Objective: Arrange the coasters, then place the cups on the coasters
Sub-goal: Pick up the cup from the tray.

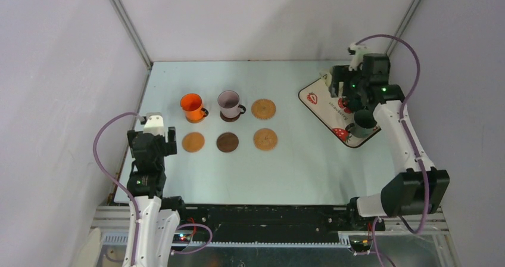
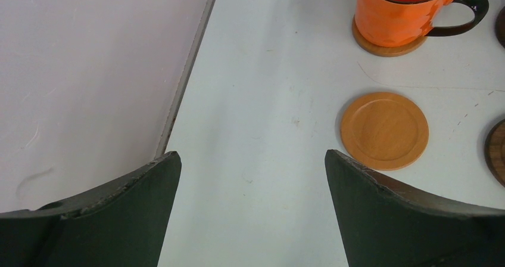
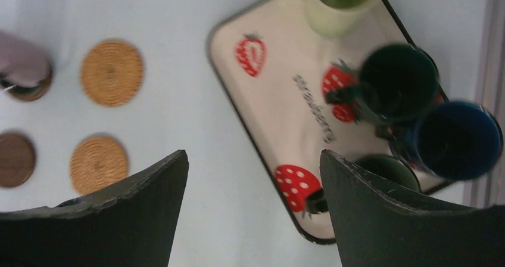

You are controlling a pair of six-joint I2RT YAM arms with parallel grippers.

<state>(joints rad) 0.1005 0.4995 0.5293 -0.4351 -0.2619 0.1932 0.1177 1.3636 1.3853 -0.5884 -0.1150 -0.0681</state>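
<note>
Six coasters lie in two rows on the table. The orange cup (image 1: 192, 106) stands on the back left coaster (image 2: 387, 46), and the mauve-white cup (image 1: 229, 103) stands on a dark one. The woven tan coaster (image 1: 263, 108), tan coaster (image 1: 193, 142), dark brown coaster (image 1: 227, 142) and second woven coaster (image 1: 265, 139) are bare. On the strawberry tray (image 3: 274, 70) stand a pale green cup (image 3: 339, 2), a dark green cup (image 3: 398, 82), a navy cup (image 3: 458, 139) and another dark green cup (image 3: 387, 168). My right gripper (image 3: 253, 155) hovers open over the tray's near-left edge, holding nothing. My left gripper (image 2: 251, 155) is open and sits left of the tan coaster (image 2: 385, 130).
The left side wall (image 2: 89, 88) runs close beside my left gripper. The tray (image 1: 339, 109) lies slanted at the table's right side, near the right wall. My right arm (image 1: 405, 142) reaches along the right edge.
</note>
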